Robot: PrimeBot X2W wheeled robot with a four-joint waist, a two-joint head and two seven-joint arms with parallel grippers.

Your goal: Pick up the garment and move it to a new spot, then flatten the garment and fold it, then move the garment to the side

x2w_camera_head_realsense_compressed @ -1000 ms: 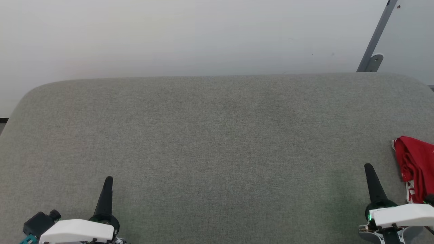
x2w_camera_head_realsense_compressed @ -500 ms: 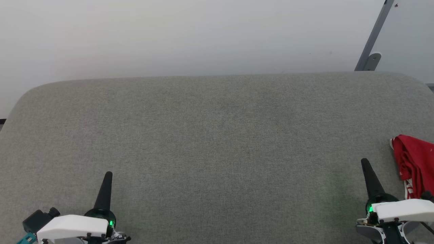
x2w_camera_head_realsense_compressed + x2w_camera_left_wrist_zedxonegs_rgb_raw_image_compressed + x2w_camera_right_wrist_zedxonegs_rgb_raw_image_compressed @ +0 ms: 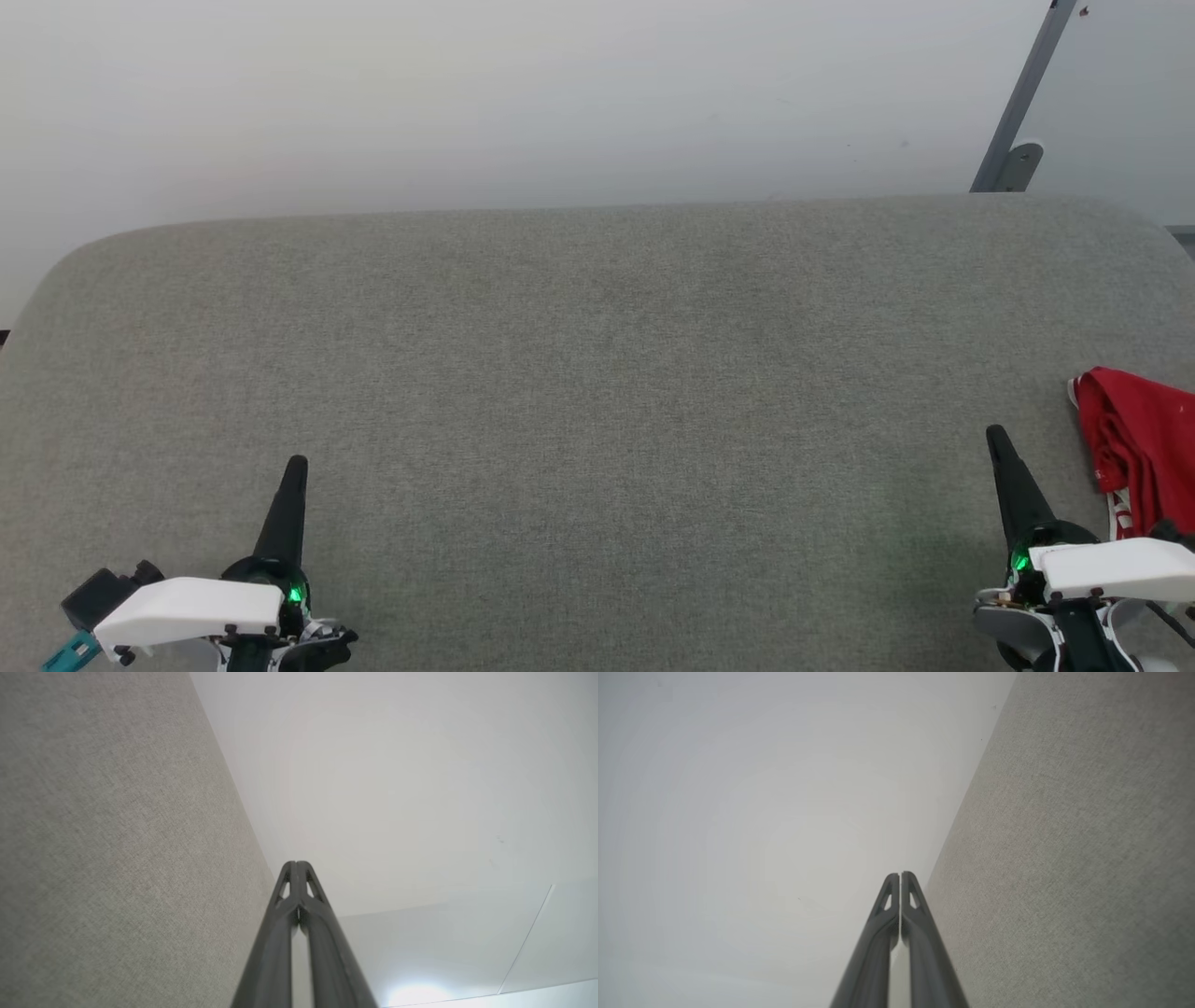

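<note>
The garment (image 3: pixel 1144 448), a bright red bunched heap with a bit of white trim, lies at the right edge of the grey fabric table (image 3: pixel 597 373), partly cut off by the frame. My right gripper (image 3: pixel 997 436) is shut and empty just left of it, not touching. At the lower left my left gripper (image 3: pixel 298 464) is shut and empty too. Both wrist views show the fingers pressed together: left gripper (image 3: pixel 296 864), right gripper (image 3: pixel 900 875).
The table's rounded far edge (image 3: pixel 597 207) meets a pale wall. A grey metal post with a foot bracket (image 3: pixel 1013 131) stands at the back right. The grey surface (image 3: pixel 117 835) runs beside the left fingers and also (image 3: pixel 1064 858) beside the right.
Both grippers have risen slightly in the head view, still shut. The whole picture has shifted a little, so the camera moved; the garment lies as before.
</note>
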